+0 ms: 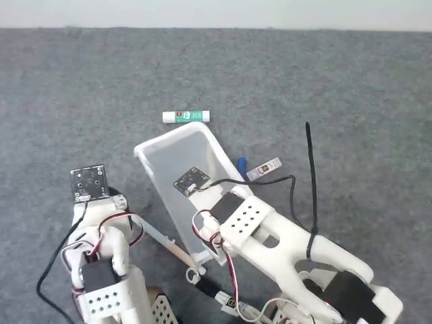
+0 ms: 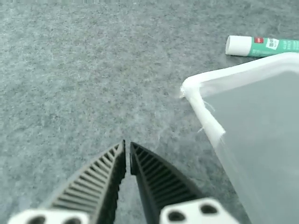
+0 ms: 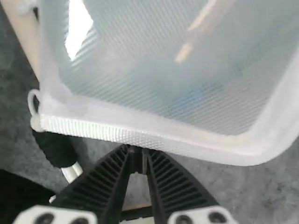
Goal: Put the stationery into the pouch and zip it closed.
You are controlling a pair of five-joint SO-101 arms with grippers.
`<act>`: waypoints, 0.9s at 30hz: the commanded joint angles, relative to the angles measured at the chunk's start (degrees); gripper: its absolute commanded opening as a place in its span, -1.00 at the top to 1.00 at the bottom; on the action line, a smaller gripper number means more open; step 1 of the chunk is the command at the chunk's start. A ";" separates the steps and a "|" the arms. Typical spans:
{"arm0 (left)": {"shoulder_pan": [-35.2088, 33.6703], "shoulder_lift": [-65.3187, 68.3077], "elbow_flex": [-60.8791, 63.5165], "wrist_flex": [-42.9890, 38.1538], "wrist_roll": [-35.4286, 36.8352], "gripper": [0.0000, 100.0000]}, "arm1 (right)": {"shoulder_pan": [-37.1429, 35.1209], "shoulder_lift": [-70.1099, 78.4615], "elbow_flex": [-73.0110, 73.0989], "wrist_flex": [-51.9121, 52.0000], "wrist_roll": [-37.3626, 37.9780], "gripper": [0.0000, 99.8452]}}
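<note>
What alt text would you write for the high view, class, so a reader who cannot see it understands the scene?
A translucent pouch lies on a grey table, the right arm above its near end and the left arm beside it. A glue stick lies just beyond the pouch's far edge, and a pen beside its right edge.

The translucent white plastic pouch (image 1: 177, 156) has a fine woven mesh pattern and an opaque white border. The felt worktop (image 1: 337, 81) is mottled grey. The white cylindrical glue stick (image 1: 186, 117) wears a green label, and the left end effector (image 2: 127, 149) and right end effector (image 3: 137, 156) are black with ribbed faces.
</note>
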 commanded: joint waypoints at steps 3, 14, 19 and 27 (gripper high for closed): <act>-0.35 -0.79 -1.71 -2.02 0.09 0.97 | -0.22 0.04 -0.88 -5.67 -0.44 0.99; -0.35 -0.79 -1.71 -2.02 0.09 0.97 | 7.52 -0.48 -1.32 -18.07 0.18 0.99; -0.35 -0.79 -1.71 -2.02 0.09 0.97 | 8.13 -7.43 -1.76 -15.34 4.84 0.99; -0.53 -0.79 -1.89 -2.02 0.09 0.97 | 7.08 -24.48 -1.58 -11.12 7.03 0.98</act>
